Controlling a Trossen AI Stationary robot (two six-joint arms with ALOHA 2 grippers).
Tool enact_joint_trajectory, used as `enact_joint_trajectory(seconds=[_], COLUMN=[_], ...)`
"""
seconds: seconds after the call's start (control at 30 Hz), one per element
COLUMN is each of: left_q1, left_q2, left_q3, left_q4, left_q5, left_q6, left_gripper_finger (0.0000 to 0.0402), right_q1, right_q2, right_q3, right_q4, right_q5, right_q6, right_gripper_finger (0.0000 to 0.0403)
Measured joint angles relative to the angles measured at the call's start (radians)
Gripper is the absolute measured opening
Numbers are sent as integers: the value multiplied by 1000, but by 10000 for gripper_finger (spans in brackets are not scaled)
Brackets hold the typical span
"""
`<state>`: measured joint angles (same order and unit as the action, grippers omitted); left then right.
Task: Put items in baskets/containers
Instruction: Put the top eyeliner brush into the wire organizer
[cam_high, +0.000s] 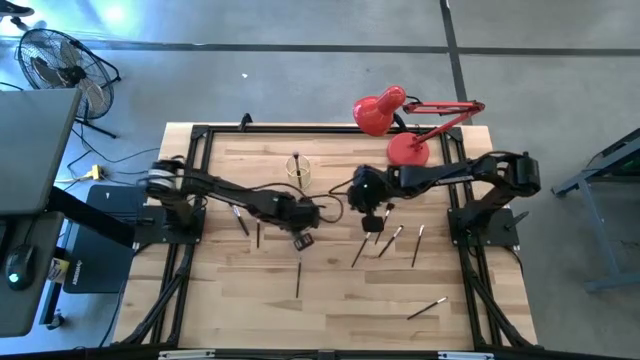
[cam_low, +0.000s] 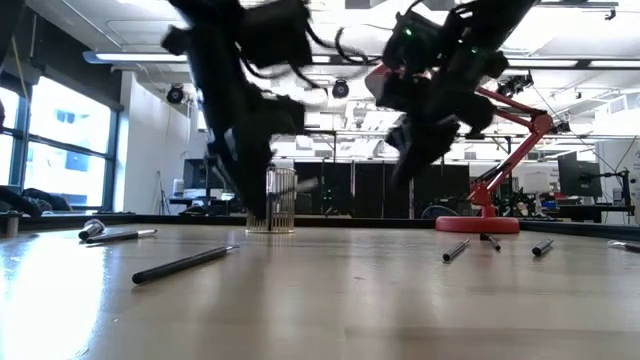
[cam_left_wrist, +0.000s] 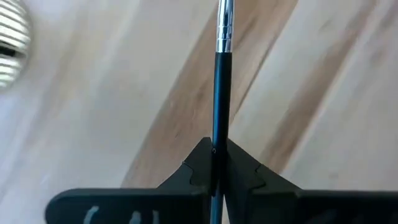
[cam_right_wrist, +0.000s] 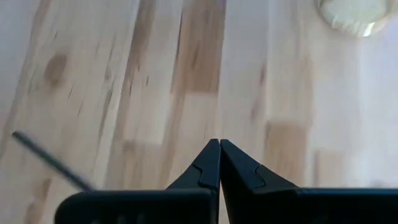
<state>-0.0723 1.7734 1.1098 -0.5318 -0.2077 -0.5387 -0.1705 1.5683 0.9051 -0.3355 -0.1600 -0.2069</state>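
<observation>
My left gripper (cam_high: 301, 237) hangs over the middle of the table, shut on a thin dark stick (cam_left_wrist: 220, 106) with a silvery ferrule. My right gripper (cam_right_wrist: 219, 144) is shut with nothing in it, above the table right of centre (cam_high: 374, 224). The clear yellowish cup (cam_high: 297, 170) stands upright at the far middle with one stick in it. Several more dark sticks lie flat on the wood: two near the left arm (cam_high: 241, 221), one (cam_high: 298, 278) toward the near edge, four (cam_high: 390, 242) below and beside my right gripper, and one (cam_high: 427, 308) near the front right. My left gripper pinches the stick's dark handle (cam_left_wrist: 217, 144) between its two fingertips, well below the silvery ferrule (cam_left_wrist: 224, 31). The stick runs on ahead of the fingers, in line with them. Its far end leaves the picture, so whether it touches the table I cannot tell.
A red desk lamp (cam_high: 405, 120) stands at the table's far right, its round base (cam_high: 408, 150) close to my right arm. The black frame rails (cam_high: 200, 140) run along the table's edges. Bare wood lies toward the near edge (cam_high: 340, 320).
</observation>
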Motion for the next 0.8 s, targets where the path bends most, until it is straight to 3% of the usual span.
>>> enact_joint_trajectory(seconds=[0.1,0.23,0.4,0.47,0.6,0.8], left_q1=[0,1,35,89,259,558], left_q2=[-133,-365,-656,-744,-790,-729], left_q3=[-138,-338,-622,-744,-921,-945], left_q4=[5,189,693,953,1388,1472], left_q5=[-43,-110,-264,-273,-140,248], left_q6=[-27,-54,25,97,223,261], left_gripper_finger=[9,9,9,9,9,9], right_q1=[-17,-23,-19,-19,-19,-19], right_q2=[-28,-67,-105,-109,-108,-104], right_q3=[-43,-113,-210,-244,-279,-286], right_q4=[-21,18,255,366,578,768], right_q5=[-23,-25,-29,-24,13,142], right_q6=[78,155,276,323,380,387], right_gripper_finger=[1,1,1,1,2,1])
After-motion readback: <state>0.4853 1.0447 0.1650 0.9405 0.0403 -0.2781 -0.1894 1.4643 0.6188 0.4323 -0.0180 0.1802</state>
